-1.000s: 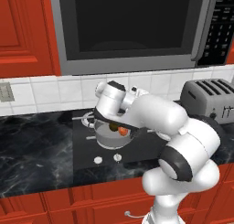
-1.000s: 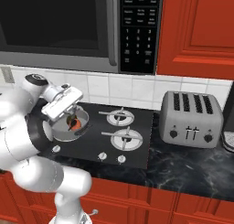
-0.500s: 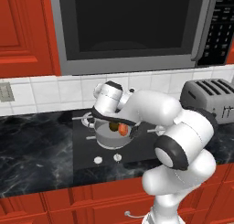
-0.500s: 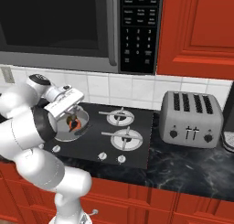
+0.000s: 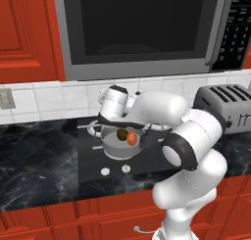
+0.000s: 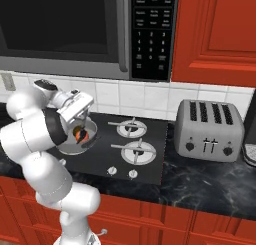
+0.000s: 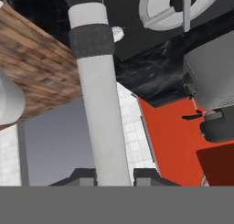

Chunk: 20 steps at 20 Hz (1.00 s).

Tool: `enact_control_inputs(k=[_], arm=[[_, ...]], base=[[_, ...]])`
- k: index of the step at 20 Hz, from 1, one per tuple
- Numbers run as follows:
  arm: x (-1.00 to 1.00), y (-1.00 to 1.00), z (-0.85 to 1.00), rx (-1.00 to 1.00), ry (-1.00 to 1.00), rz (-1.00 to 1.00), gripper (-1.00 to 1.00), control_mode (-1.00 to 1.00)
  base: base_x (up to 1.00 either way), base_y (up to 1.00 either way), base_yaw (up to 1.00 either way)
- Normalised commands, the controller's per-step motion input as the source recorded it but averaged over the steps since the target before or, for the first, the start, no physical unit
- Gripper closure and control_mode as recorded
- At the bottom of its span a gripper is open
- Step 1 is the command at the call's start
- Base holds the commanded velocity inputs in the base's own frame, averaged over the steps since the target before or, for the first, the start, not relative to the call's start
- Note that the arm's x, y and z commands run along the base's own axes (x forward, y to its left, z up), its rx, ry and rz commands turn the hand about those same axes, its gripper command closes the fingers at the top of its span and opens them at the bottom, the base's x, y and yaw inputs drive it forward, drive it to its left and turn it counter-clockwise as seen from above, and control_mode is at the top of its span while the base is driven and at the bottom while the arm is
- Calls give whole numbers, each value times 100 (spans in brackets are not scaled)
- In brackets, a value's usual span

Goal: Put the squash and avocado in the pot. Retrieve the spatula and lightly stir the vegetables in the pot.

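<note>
Dark counter (image 5: 39,160) and stovetop: squash (image 5: 132,138) and avocado (image 5: 121,134) are seen in the pot (image 5: 120,148).
Pincer (image 7: 106,179) is clamped on the spatula (image 7: 98,95); vegetables could be flicked out, or the pot shoved, by hard stirring.

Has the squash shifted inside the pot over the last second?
No. The squash lies at the same spot in the pot, beside the avocado, no nearer the stove knobs than before.

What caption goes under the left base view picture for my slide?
White robot arm reaches over the grey pot on the stove, with the squash and avocado inside.
</note>
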Motion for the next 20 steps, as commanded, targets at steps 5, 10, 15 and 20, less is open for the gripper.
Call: enact_control_inputs(k=[5, 10, 15, 20], arm=[[3, 0, 0, 0, -7, 0, 100, -100], [9, 0, -1, 0, -1, 0, 100, -100], [38, 0, -4, 0, 0, 0, 100, -100], [7, 0, -15, 0, 0, 0, 100, -100]], base=[[0, 0, 0], [0, 0, 0], [0, 0, 0], [0, 0, 0]])
